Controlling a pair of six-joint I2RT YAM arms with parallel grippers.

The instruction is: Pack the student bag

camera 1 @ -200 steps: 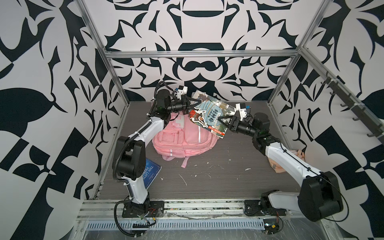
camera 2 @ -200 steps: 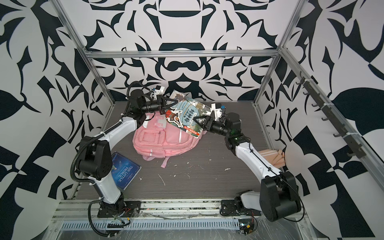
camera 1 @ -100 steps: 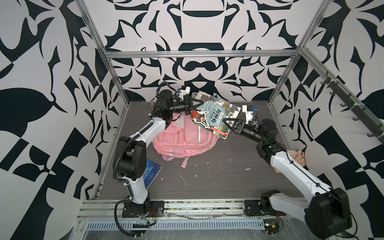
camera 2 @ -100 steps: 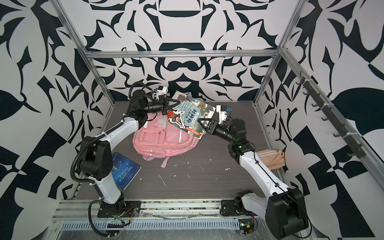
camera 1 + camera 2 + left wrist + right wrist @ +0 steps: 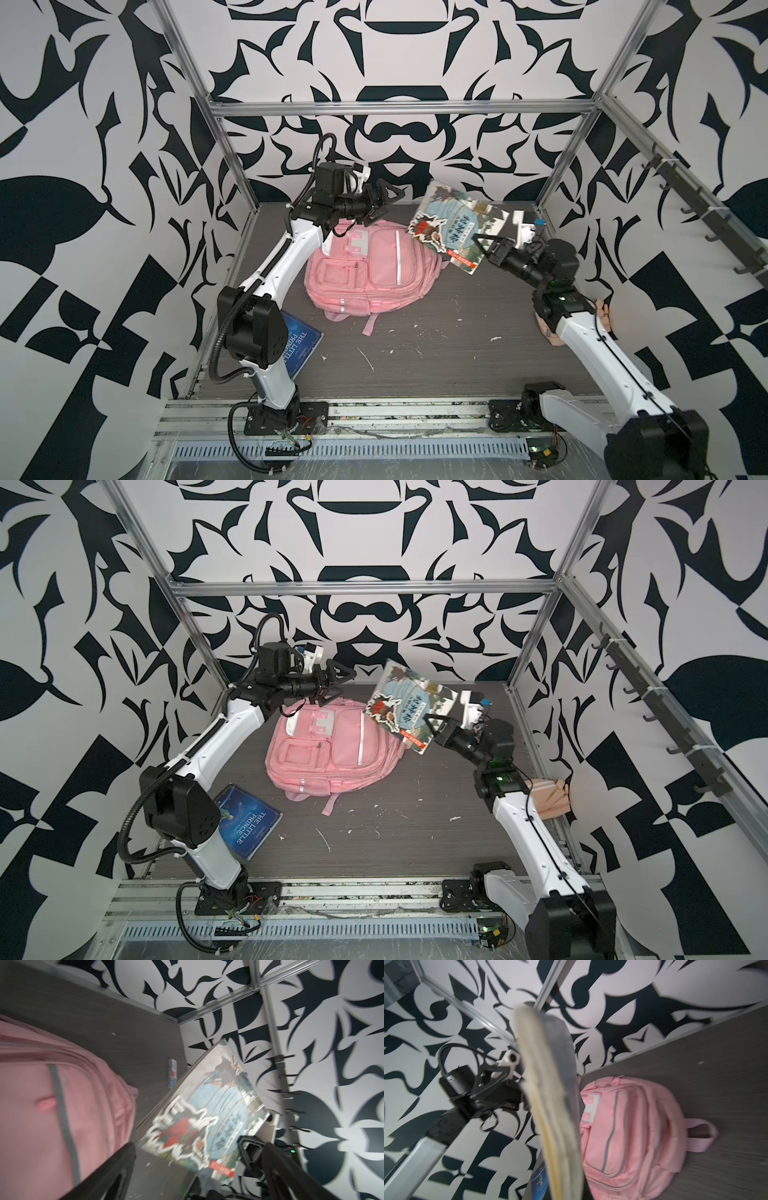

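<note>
Logged the student bag (image 5: 370,270) (image 5: 332,746) lying flat, pocket side up, on the dark table (image 5: 436,365), left of centre and towards the back wall, with one pink strap trailing from its near edge. Noted the left gripper (image 5: 386,203) (image 5: 340,685) above the bag's far end, jaws spread wide with nothing between them; confirmed in the left wrist view by both black fingers (image 5: 116,1167) standing well apart. Found the right gripper (image 5: 478,245) (image 5: 430,723) clamped on the right edge of an illustrated book (image 5: 453,224) (image 5: 411,706), held tilted in the air beside the bag's right side. Seen edge-on in the right wrist view (image 5: 550,1105), with the bag (image 5: 633,1126) behind it. Cannot tell whether book and bag touch. Recorded a blue book (image 5: 301,347) (image 5: 247,820) flat by the left arm's base and a beige pouch (image 5: 548,796) against the right wall.
</note>
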